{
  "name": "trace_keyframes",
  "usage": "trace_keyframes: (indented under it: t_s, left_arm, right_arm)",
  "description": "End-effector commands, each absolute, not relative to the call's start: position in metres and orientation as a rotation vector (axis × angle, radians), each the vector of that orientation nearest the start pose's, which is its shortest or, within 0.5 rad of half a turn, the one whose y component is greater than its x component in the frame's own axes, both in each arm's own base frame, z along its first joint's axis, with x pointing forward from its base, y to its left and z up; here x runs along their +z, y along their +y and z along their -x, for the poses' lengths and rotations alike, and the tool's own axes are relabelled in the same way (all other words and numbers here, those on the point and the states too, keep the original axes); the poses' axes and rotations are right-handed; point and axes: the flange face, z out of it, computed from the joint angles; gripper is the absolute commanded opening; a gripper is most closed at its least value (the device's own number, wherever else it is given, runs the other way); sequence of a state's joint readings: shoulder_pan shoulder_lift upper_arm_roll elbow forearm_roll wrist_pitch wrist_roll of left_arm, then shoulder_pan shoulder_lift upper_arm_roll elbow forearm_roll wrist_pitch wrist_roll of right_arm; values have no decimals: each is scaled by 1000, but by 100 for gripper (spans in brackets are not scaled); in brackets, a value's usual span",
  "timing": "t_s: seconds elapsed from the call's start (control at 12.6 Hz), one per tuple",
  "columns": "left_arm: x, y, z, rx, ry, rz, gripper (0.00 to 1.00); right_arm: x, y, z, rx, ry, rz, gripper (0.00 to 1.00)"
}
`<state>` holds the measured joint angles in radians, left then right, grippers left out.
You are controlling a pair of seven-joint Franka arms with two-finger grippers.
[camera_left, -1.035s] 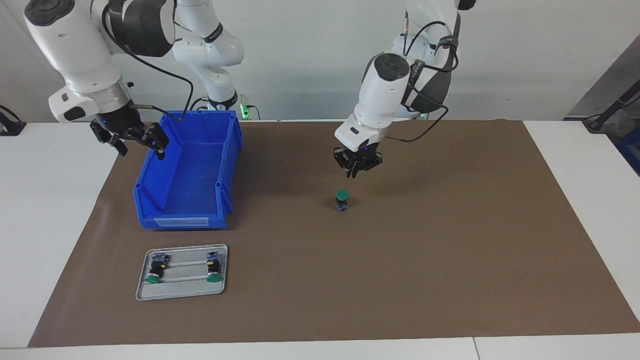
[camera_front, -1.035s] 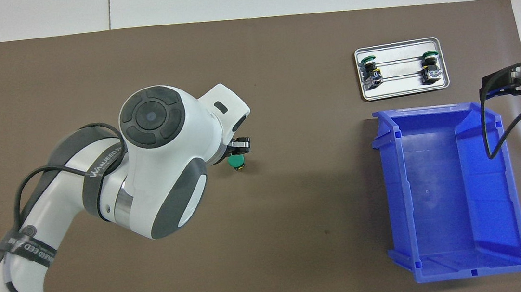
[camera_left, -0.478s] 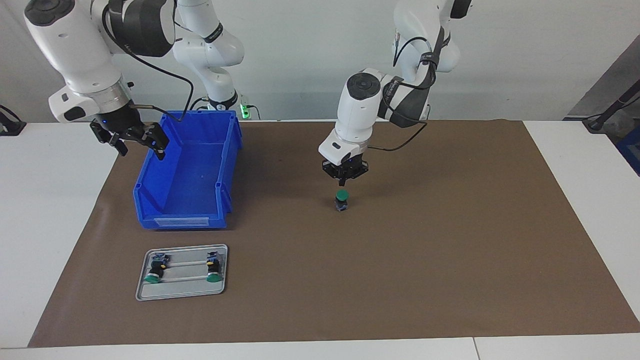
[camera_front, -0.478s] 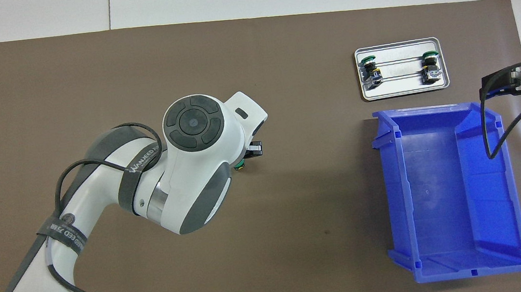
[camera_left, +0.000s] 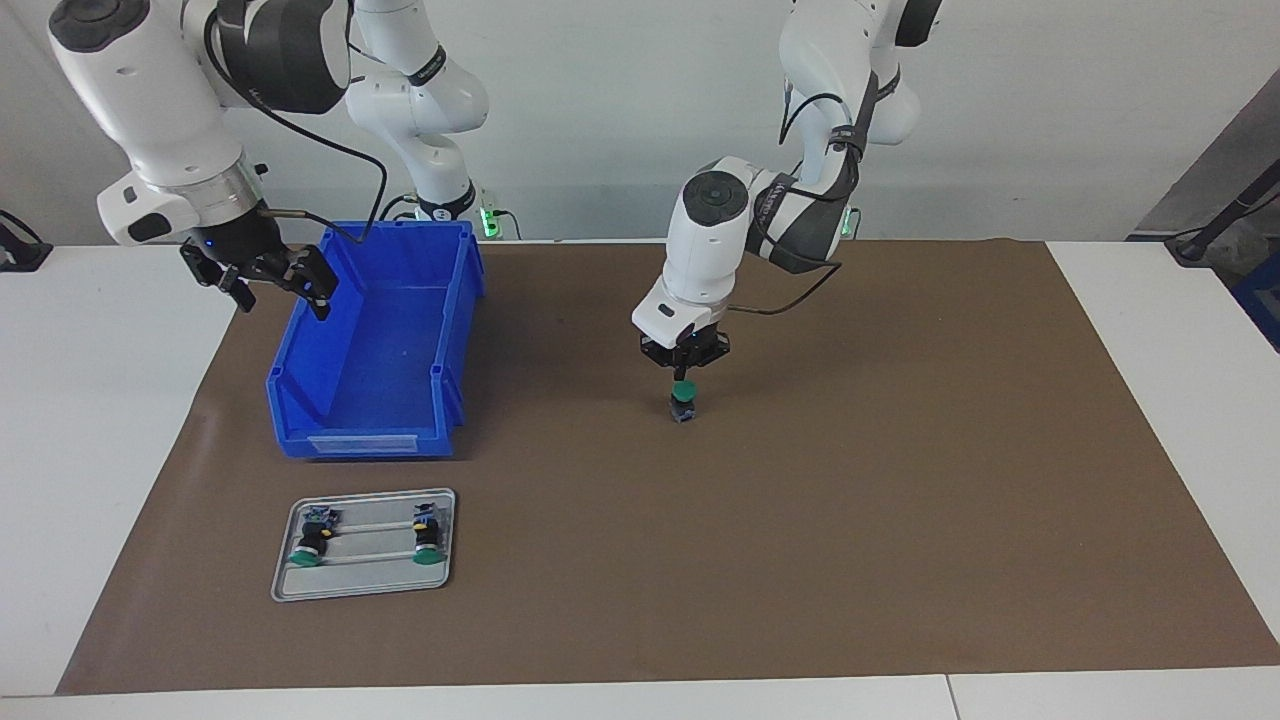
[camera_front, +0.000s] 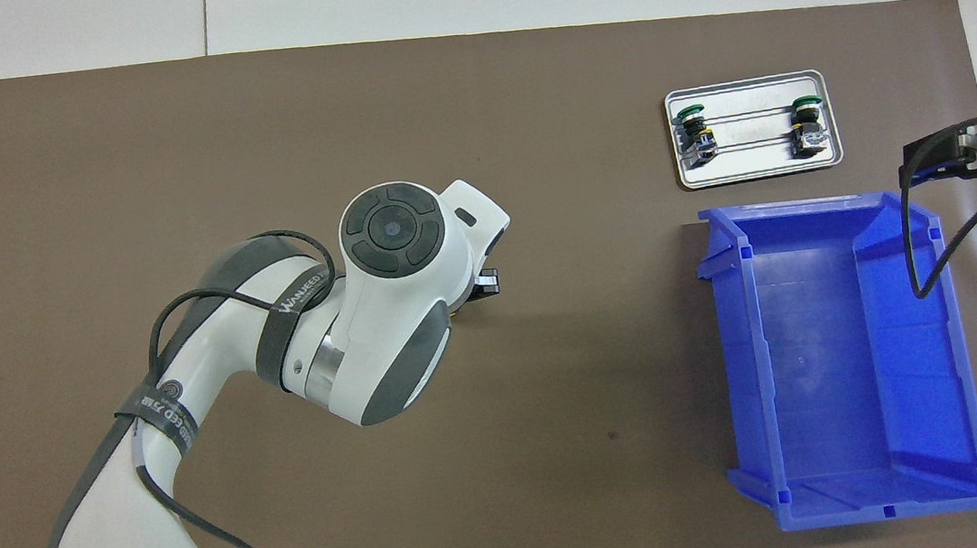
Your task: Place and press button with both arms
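The work surface is a white table [camera_left: 100, 450] covered across most of its width by 1 brown mat [camera_left: 850, 550]; bare white margins show at both ends and along the edge farthest from the robots. 3 items rest directly on the mat. The button [camera_left: 683, 402] stands upright near the mat's centre – green cap uppermost. The blue bin [camera_left: 375, 350], open-topped, sits toward the right arm's end of the table. The metal tray [camera_left: 365, 580] lies farther from the robots than the bin, just apart from it – it carries 2 green-capped buttons [camera_front: 696, 130] lying on their sides.
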<state>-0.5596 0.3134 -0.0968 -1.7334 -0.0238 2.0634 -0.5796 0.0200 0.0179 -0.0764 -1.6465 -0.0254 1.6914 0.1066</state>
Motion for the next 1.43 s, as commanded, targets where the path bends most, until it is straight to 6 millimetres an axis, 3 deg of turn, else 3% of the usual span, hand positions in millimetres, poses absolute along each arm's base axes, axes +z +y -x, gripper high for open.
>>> trace_keyframes:
  t_s: [0.0,0.32,0.72,1.04,1.19,1.35]
  left_arm:
    - [395,-390,-514,-14,55,3180,0]
    - [375,-384,-516,-55,30,3200,0]
    - [372,-379,-517,-49,19,3195,0]
    - [344,-374,-504,-55,25,3197,0]
    - [347,-375,-506,-61,24,3199,0]
    - [366,-378,-516,-77,19,3206,0]
  right_arm:
    - [590,-36,-562,-47,225,3171,100]
    - [590,-36,-562,-47,227,3171,100]
    - [590,-36,-562,-47,227,3169,100]
    - [590,-36,-562,-47,227,3171,100]
    - [590,-36,-562,-47,227,3169,100]
    - [590,-36,-562,-47,227,3171,100]
